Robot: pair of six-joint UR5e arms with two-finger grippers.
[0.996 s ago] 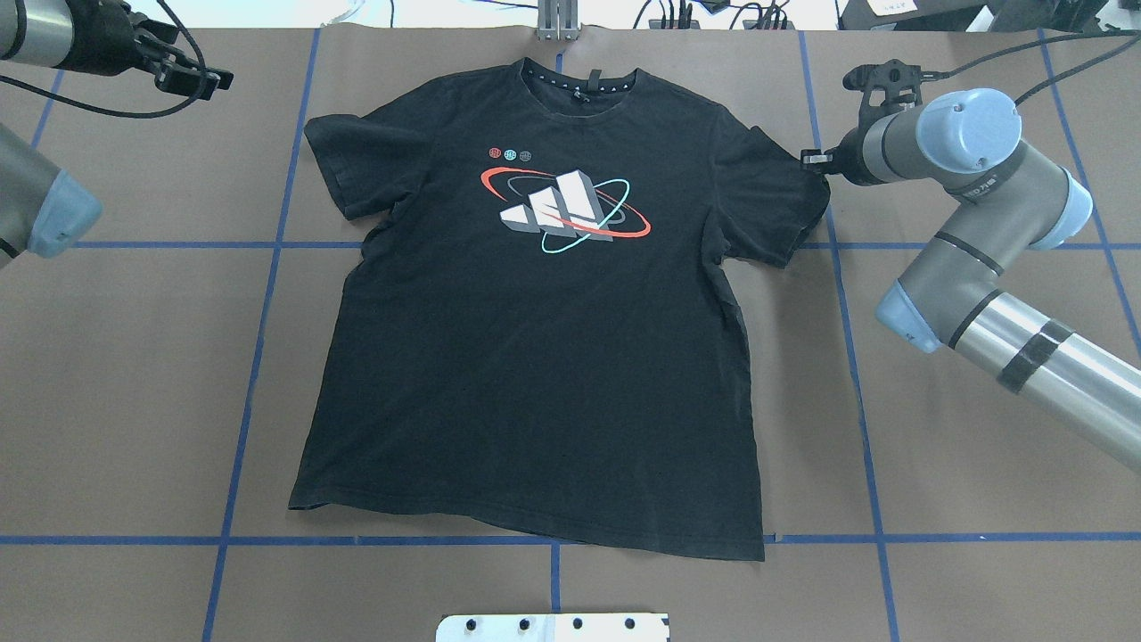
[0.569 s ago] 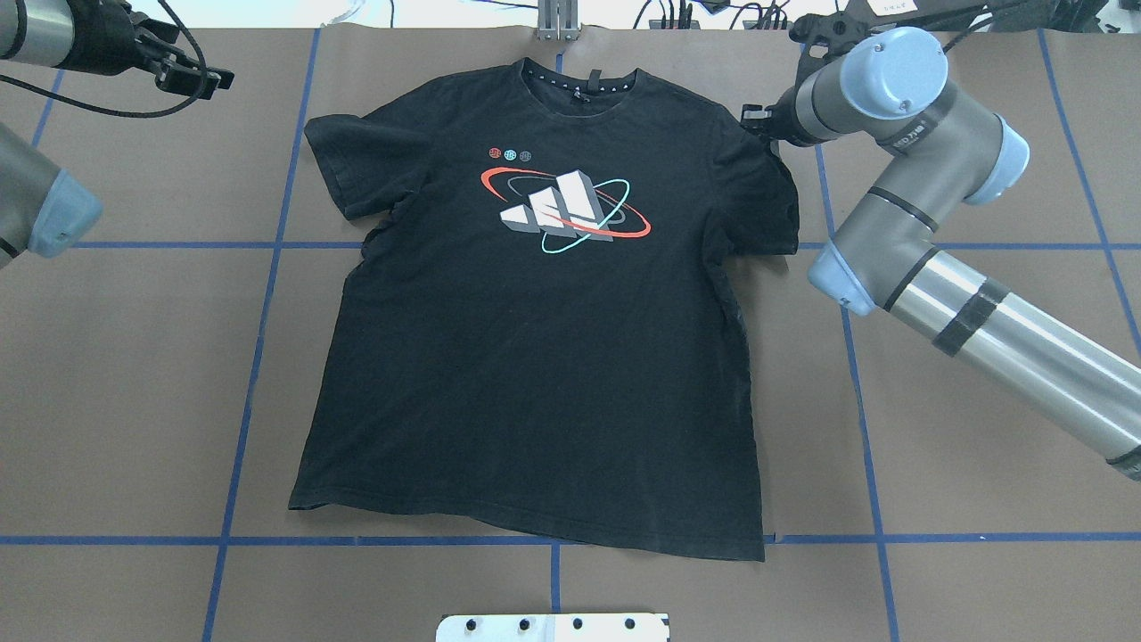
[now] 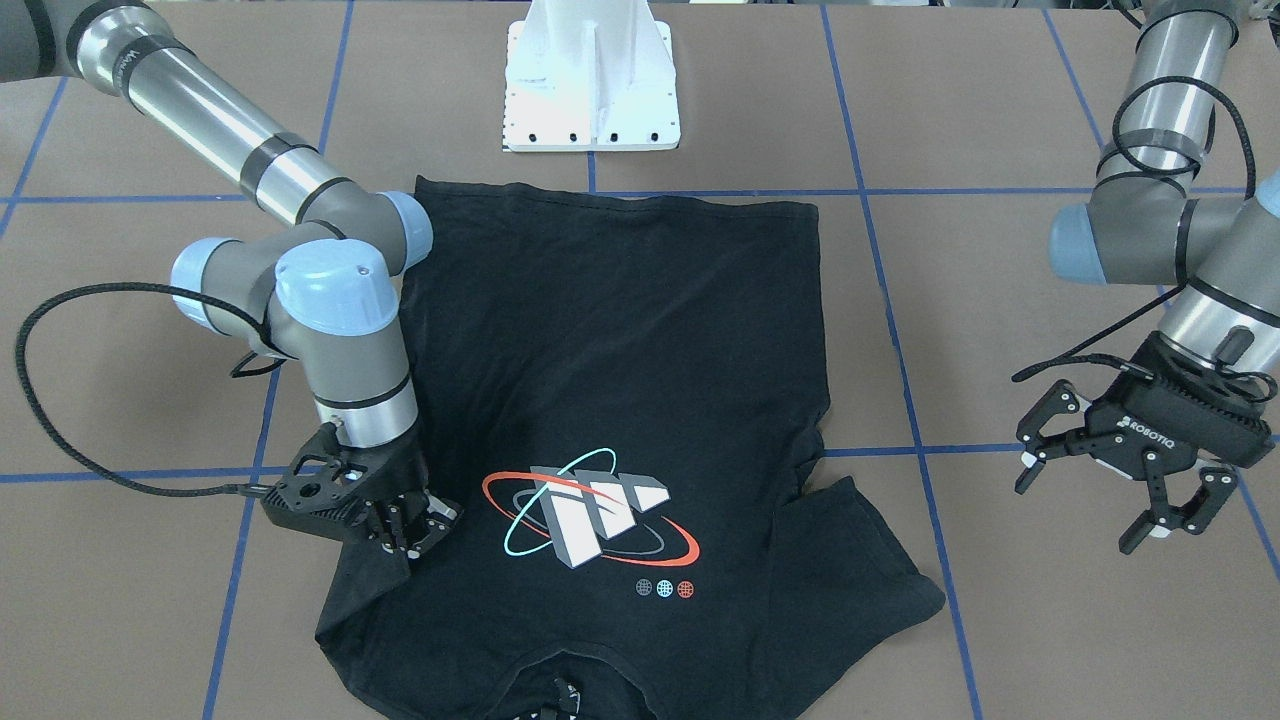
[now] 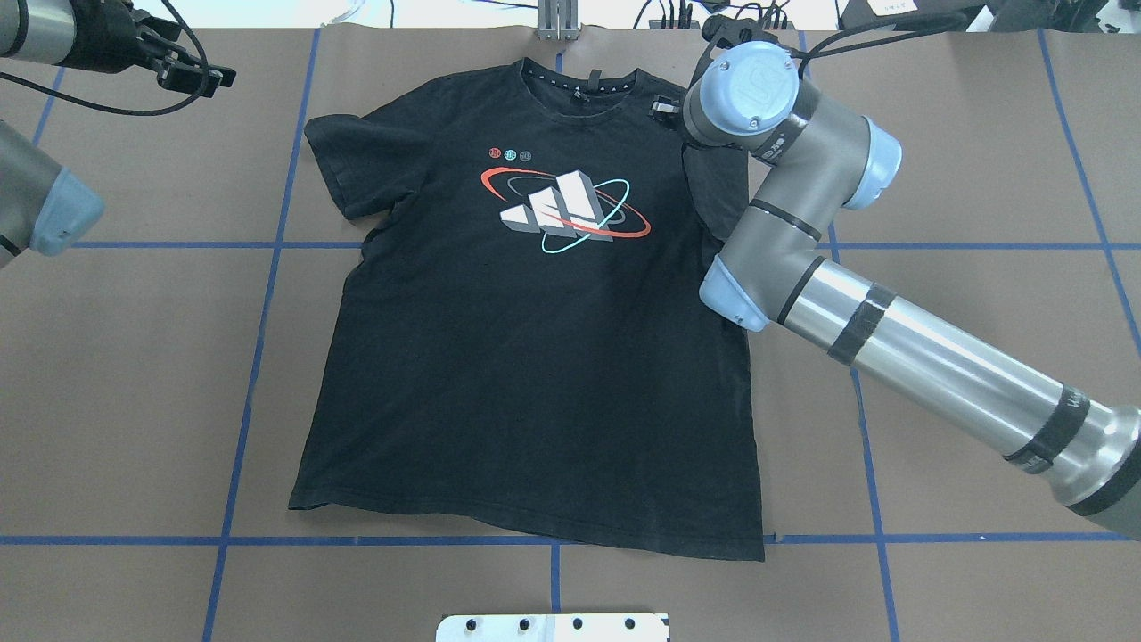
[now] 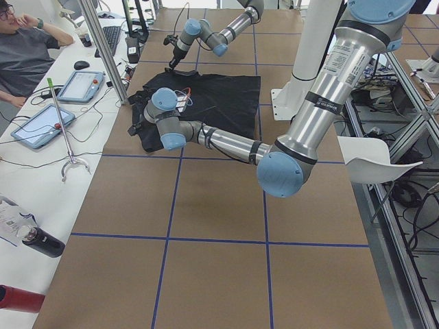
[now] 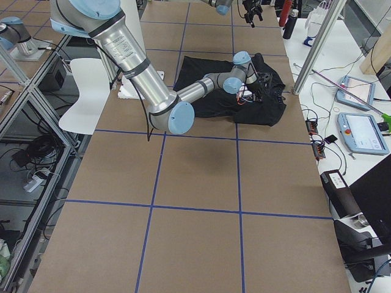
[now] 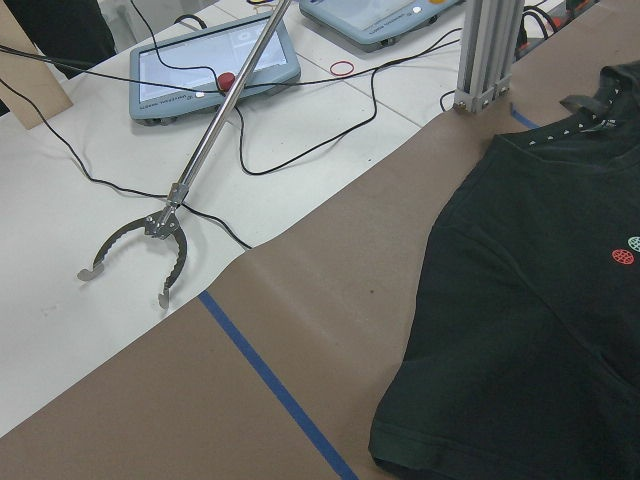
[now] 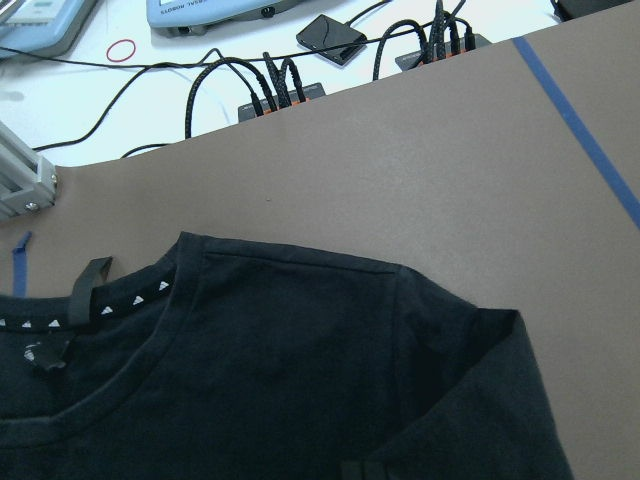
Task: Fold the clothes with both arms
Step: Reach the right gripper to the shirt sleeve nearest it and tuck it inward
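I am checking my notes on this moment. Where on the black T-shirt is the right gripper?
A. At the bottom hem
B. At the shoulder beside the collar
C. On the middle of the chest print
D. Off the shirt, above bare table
B: the right gripper is held above the shoulder of the T-shirt, shut on a pinch of cloth, far from hem and print. The left gripper hangs open off the shirt.

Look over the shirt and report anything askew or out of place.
The T-shirt lies print up, but unevenly: the sleeve on the robot's right is doubled inward over the shoulder, pinched in the right tool, while the other sleeve lies spread flat. The bottom hem also runs slightly slanted.
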